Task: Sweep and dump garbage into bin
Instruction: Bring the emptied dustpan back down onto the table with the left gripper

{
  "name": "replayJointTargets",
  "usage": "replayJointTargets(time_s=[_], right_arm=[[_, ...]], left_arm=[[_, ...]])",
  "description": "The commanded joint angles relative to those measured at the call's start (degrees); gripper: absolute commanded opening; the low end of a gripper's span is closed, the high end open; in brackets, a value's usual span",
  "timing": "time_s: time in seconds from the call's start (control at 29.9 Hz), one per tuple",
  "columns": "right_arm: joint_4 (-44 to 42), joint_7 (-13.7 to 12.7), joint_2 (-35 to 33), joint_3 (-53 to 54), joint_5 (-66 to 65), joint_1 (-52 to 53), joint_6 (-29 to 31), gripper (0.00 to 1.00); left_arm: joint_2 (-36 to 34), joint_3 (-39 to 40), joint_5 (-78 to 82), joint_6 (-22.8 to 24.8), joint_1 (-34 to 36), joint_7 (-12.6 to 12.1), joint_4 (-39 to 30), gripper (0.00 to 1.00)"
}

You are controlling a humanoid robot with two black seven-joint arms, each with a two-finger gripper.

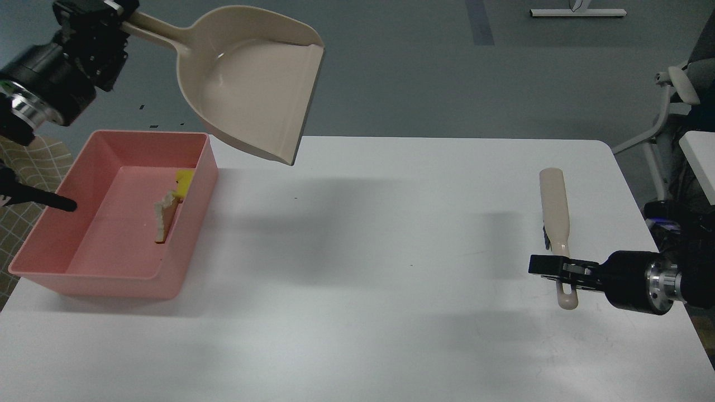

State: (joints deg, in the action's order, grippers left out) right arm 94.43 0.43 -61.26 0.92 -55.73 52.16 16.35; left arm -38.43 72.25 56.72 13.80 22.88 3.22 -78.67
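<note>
The garbage lies inside the salmon-pink bin [111, 282] at the table's left: a yellow chunk [185, 181] and a whitish strip [165, 215] against the bin's right wall. My left gripper [120, 17], top left, is shut on the handle of the beige dustpan [251, 84]. It holds the empty pan in the air, above and to the right of the bin's far right corner. My right gripper [550, 268], at the right, is shut on the thin handle of the beige brush [556, 204], which lies low over the table.
The white table's [363, 279] far edge runs behind the bin and dustpan. A chair [670, 111] and another white table [701, 162] stand off its right edge. A dark part of my left arm [39, 198] overlaps the bin's left wall.
</note>
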Motion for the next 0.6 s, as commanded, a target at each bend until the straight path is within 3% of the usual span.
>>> replayJointTargets(time_s=[0.0,0.23,0.57], right_arm=[[-1.0,0.97,0.18,-0.04,0.1,-0.48,0.0,0.0],[-2.58,4.84,1.06,0.05,0.36,-0.92,0.35,0.0],[-3.55,5.11,1.41,0.05,0.27,-2.07,0.43,0.0]], left_arm=[[5.98,-6.05,3.56,-2.98,0.59,-0.14,0.1,0.0],[14.86,-15.81,8.04,-11.59,0.24,0.21,2.2,0.0],[21.29,-21.45,11.83,-17.31,-0.38,1.44,8.35,0.0]])
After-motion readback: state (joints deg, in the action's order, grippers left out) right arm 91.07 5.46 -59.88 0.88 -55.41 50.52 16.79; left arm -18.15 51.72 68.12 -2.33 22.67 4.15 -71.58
